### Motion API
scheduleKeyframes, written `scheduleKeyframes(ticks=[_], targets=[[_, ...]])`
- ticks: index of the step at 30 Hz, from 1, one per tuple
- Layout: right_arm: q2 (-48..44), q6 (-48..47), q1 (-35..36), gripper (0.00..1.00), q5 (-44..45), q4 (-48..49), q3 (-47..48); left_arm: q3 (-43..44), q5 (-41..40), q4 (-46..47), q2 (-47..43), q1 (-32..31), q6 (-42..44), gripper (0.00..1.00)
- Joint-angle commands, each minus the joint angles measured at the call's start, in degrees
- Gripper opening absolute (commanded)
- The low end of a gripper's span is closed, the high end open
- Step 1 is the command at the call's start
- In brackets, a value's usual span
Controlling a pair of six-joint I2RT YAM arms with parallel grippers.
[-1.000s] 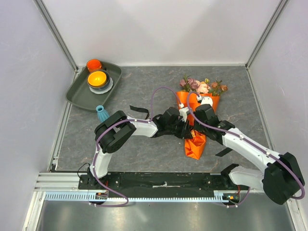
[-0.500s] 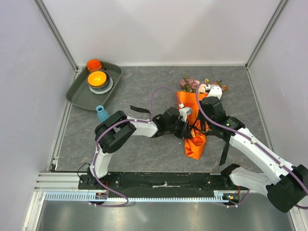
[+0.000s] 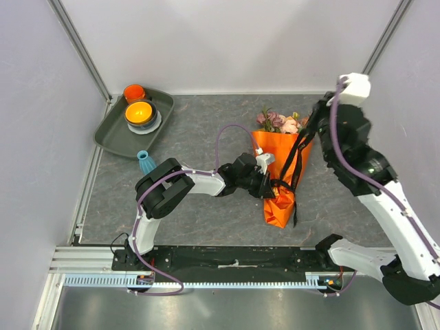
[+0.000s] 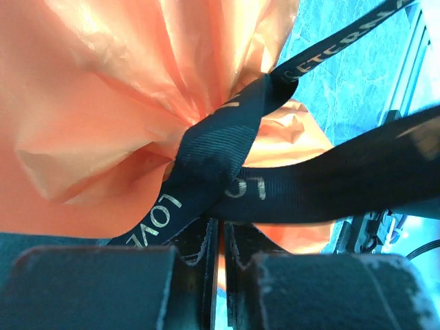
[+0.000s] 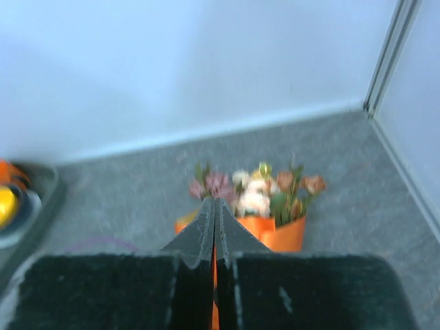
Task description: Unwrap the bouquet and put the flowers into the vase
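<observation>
The bouquet (image 3: 278, 177) lies just right of centre in the overhead view, with its orange paper cone pointing down the frame and the flowers (image 3: 283, 124) fanned out at its upper end. The vase (image 3: 146, 162) stands well apart, left of centre. The black ribbon (image 3: 297, 161) runs taut from the tie up toward my right gripper (image 5: 215, 214), high in the upper right with its fingers pressed together. I judge them clamped on the ribbon's end, though the wrist view shows no ribbon between them. My left gripper (image 4: 220, 237) sits at the knot (image 4: 206, 148) with only a slit between its fingers, and I cannot tell whether they nip paper or ribbon. To free the knot cleanly I should pull along the strand while the left pins the paper, so the flowers don't drag. The stems are hidden inside the paper, and the right wrist picture is blurred.
</observation>
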Motion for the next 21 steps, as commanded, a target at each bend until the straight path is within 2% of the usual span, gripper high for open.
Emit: scheduleKeyframes(ticks=[1, 7, 11, 15, 16, 18, 19, 21], targets=[[0.85, -4.95, 0.13, 0.0, 6.35, 1.6, 14.05, 0.95, -0.03, -1.91, 1.47, -0.05, 1.06, 0.1], [2.61, -7.59, 0.05, 0.0, 7.41, 3.79, 27.69, 1.04, 0.15, -1.99, 1.38, 0.04, 0.97, 0.1], [3.23, -3.75, 0.05, 0.0, 3.9, 0.82, 26.76, 1.12, 0.23, -2.08, 1.3, 0.04, 0.97, 0.1], [-1.07, 1.88, 0.05, 0.0, 4.15, -0.25, 11.23, 0.95, 0.41, -1.99, 0.86, 0.12, 0.88, 0.1], [-2.3, 3.03, 0.05, 0.0, 4.07, -0.34, 3.88, 0.77, 0.32, -1.99, 0.85, 0.04, 0.88, 0.1], [-5.64, 7.06, 0.05, 0.0, 2.84, -0.16, -3.36, 0.6, 0.15, -1.99, 0.68, 0.04, 1.06, 0.1], [-6.52, 7.95, 0.05, 0.0, 1.97, -0.16, -10.01, 0.6, 0.06, -2.08, 0.68, 0.04, 1.06, 0.1], [-8.63, 11.02, 0.05, 0.05, 0.04, -0.68, -15.5, 0.6, 0.06, -1.91, 0.68, 0.04, 1.06, 0.1]])
